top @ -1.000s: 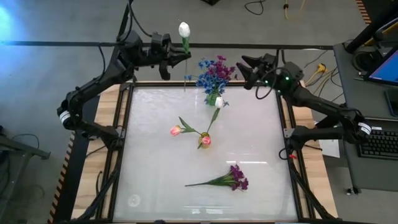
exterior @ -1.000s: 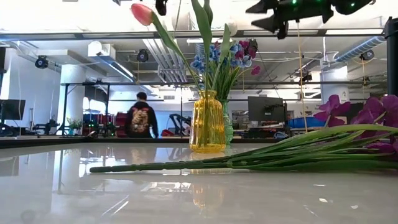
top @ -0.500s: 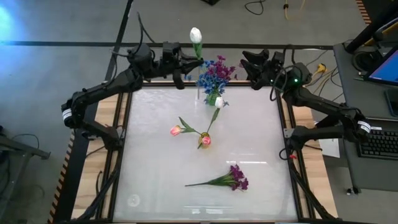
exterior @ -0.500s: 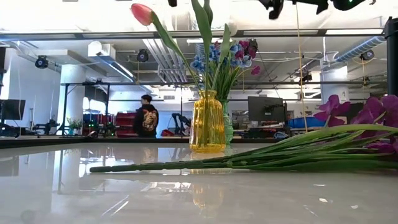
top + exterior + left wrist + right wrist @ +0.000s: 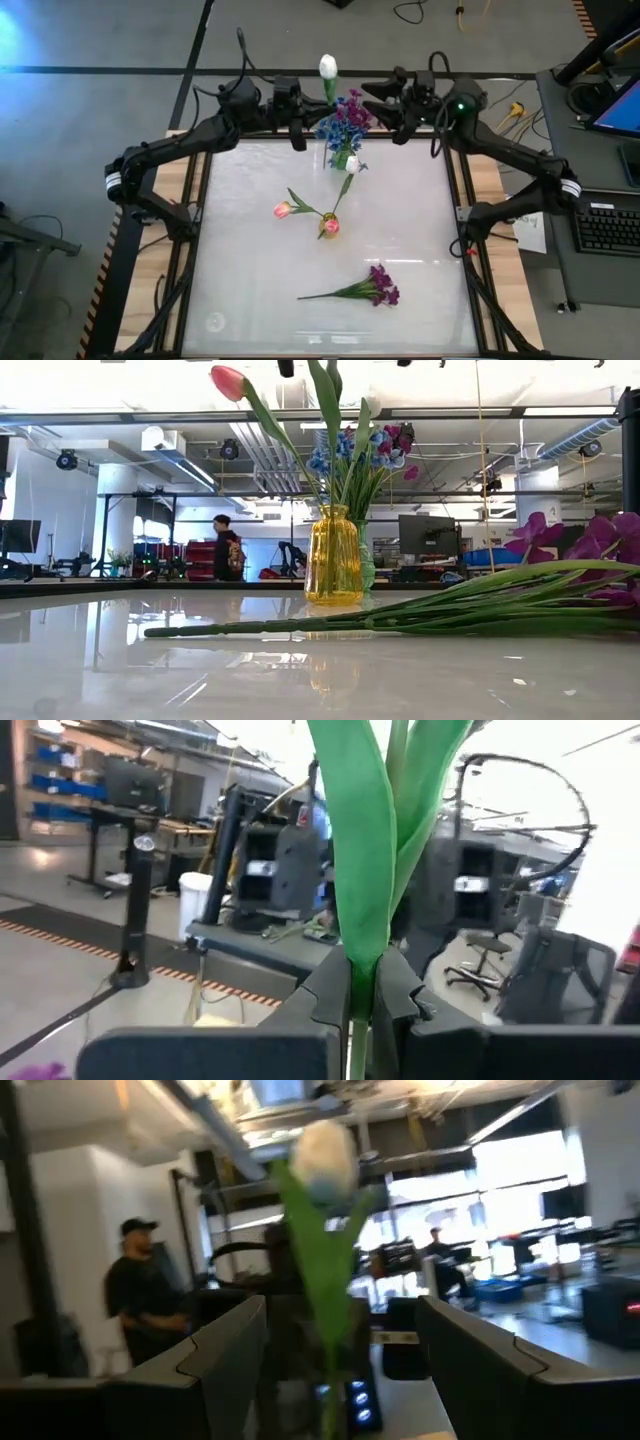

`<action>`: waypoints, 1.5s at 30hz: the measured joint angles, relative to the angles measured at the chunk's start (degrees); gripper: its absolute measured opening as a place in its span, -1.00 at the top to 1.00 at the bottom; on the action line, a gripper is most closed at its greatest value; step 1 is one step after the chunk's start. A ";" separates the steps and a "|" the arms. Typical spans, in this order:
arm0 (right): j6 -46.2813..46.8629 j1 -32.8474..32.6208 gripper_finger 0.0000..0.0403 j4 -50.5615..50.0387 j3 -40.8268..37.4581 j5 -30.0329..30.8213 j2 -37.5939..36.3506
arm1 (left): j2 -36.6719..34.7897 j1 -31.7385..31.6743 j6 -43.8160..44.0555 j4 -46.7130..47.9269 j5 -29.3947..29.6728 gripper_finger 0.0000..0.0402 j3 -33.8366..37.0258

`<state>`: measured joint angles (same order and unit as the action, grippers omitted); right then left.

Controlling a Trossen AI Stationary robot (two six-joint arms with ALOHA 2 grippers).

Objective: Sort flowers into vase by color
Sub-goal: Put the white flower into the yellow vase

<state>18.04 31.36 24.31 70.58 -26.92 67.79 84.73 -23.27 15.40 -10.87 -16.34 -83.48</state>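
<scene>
**A:** White tulip: where is it, and who has it?

**B:** It is held upright in the air just behind the yellow vase, off the far edge of the table. The left gripper is clamped on its green stem, fingers pressed together around it with the leaves rising above them.

**A:** And the other arm?

**B:** The right gripper hangs just to the right of the vase, level with the left one and facing it. Its fingers are spread apart with nothing between them; its own camera looks straight at the white bud.

**A:** What is in the vase?

**B:** A bunch of blue and purple blossoms, which looks to stand in a second, smaller vase close behind. The low view also shows a pink tulip leaning left out of the yellow vase.

**A:** What is left on the table?

**B:** In the yellow vase, more tulips, pink and white. Further forward, a purple sprig on its side.

**A:** So which step is this?

**B:** Judging by the pose, either a handover to the right gripper or carrying the tulip over the vase. Next, the stem end must be lined up over a vase mouth and lowered without snagging the crowded blossoms.
</scene>
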 joint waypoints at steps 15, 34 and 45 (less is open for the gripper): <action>1.49 -1.50 -0.49 -16.07 16.02 -4.81 11.02 | -0.17 -0.05 -7.42 2.34 3.92 1.00 -0.02; 1.38 -1.51 -0.28 -16.30 18.20 -4.61 15.43 | -0.17 -0.09 -8.48 3.90 8.35 1.00 0.00; 1.45 -1.62 0.05 -13.48 18.20 -4.55 17.62 | 0.09 -0.02 -7.59 4.63 8.33 1.00 0.00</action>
<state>19.49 29.74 10.83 88.77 -31.46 85.41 84.82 -23.29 7.81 -6.24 -8.01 -83.48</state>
